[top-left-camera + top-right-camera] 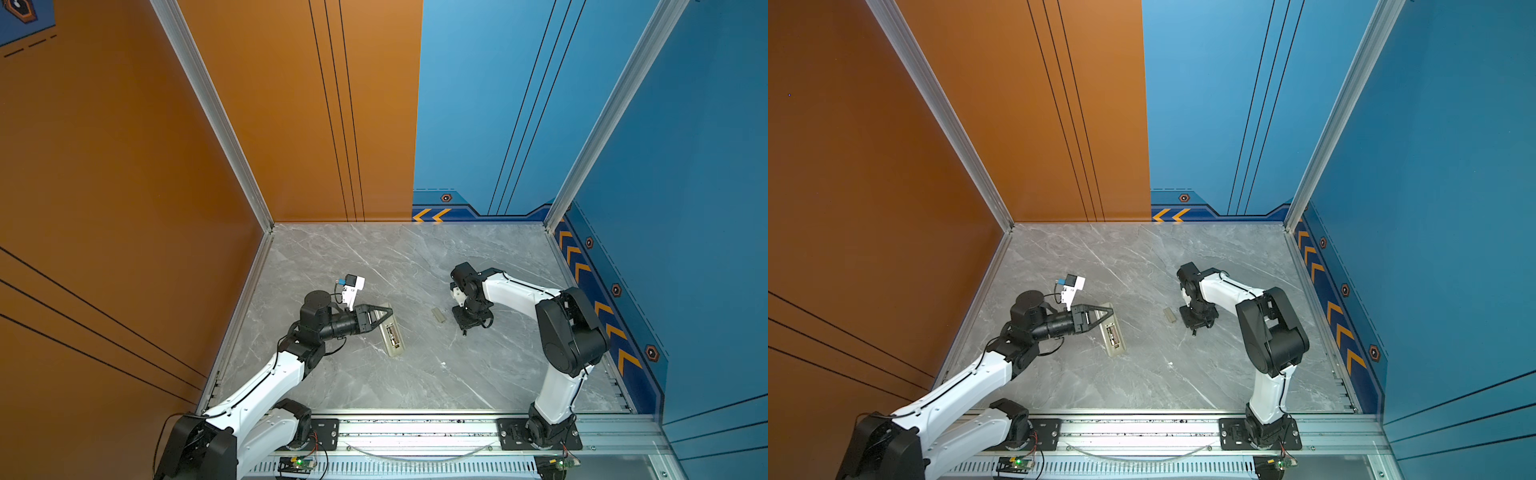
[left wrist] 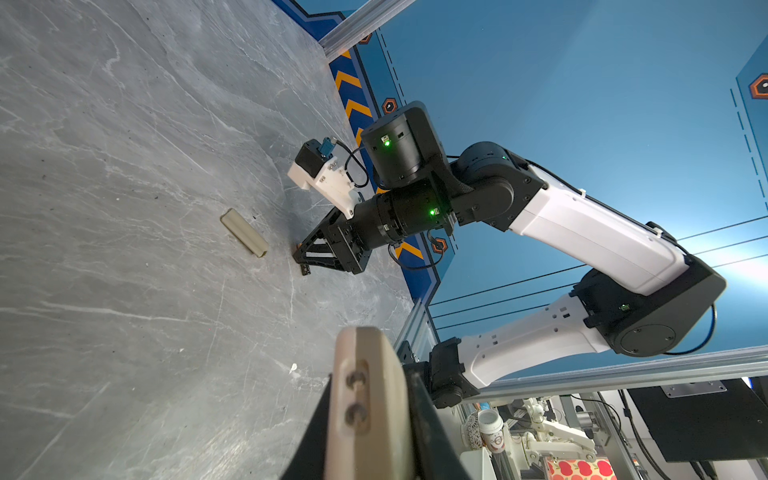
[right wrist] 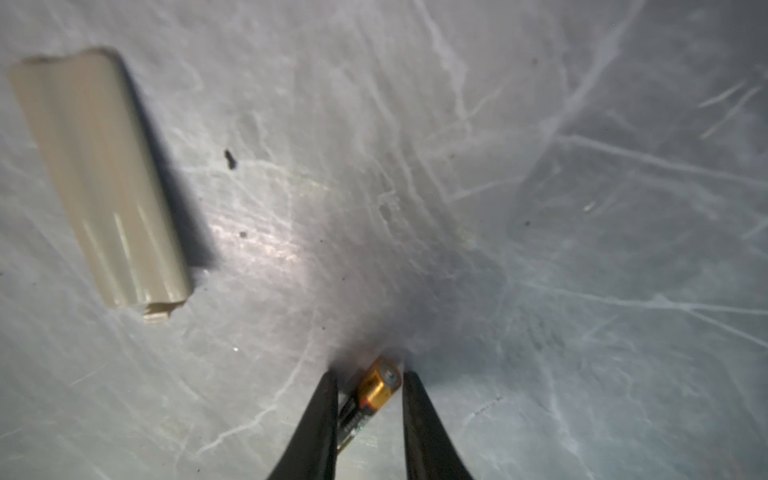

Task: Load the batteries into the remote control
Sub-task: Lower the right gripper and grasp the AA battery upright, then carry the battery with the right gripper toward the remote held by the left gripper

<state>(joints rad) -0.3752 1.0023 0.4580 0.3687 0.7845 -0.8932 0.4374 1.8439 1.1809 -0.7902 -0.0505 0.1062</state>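
Right, my left pincer (image 1: 386,312) is clamped on one end of the remote control (image 1: 391,337), whose open back faces up. My right pincer (image 3: 370,376) straddles a battery (image 3: 376,390) lying on the grey veined worktop (image 1: 415,374); I cannot tell whether it pinches. A beige cover (image 3: 99,178) lies beside it. An orange wall (image 1: 124,166) flanks the left pincer and a blue wall (image 1: 685,166) the right.

Left arm (image 1: 266,382) stretches low from the near left, left gripper (image 1: 384,314) level, fingers clamped. Right arm (image 1: 515,293) bends over, right gripper (image 1: 465,330) pointing straight down, fingers (image 3: 316,415) narrowly apart.
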